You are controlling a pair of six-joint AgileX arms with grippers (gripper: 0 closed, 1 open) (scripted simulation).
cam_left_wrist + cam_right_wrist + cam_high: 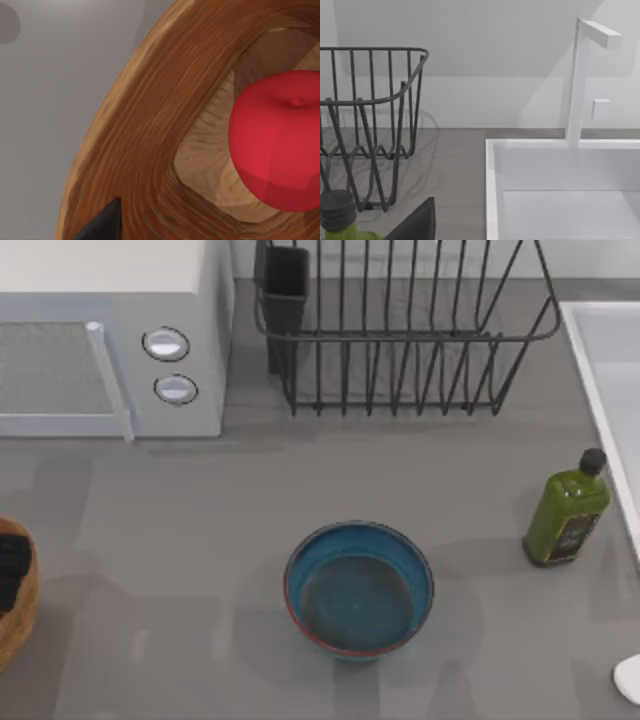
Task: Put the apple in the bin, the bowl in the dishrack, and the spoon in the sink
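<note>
- Bin [14,605]: orange-brown round container at the far left edge of the table in the top view, partly cut off. A dark part of the left arm lies over its opening there.
- Apple [277,142]: bright red, lying inside the bin on its pale wooden floor, close to the inner wall, as the left wrist view shows.
- Left gripper: above the bin; one dark fingertip [102,225] shows against the bin's rim. Whether the fingers are spread or pressed together cannot be told.
- Microwave [110,335]: white, two round knobs, at the back left.
- Dishrack [400,330]: black wire rack at the back centre, holding nothing, with a dark cutlery cup [284,300] at its left corner.
- Bowl [359,588]: teal with reddish-brown rim, upright on the table at front centre, well apart from the rack.
- Oil bottle [567,510]: green, black cap, standing just beside the sink's left rim.
- Sink [600,360]: pale basin along the right edge; a white faucet [580,80] rises from its back rim.
- Spoon [630,678]: white rounded end on the table at the front right edge.
- Right gripper: one dark finger [417,222] shows near the bottle cap; spread or closed cannot be told.
</note>
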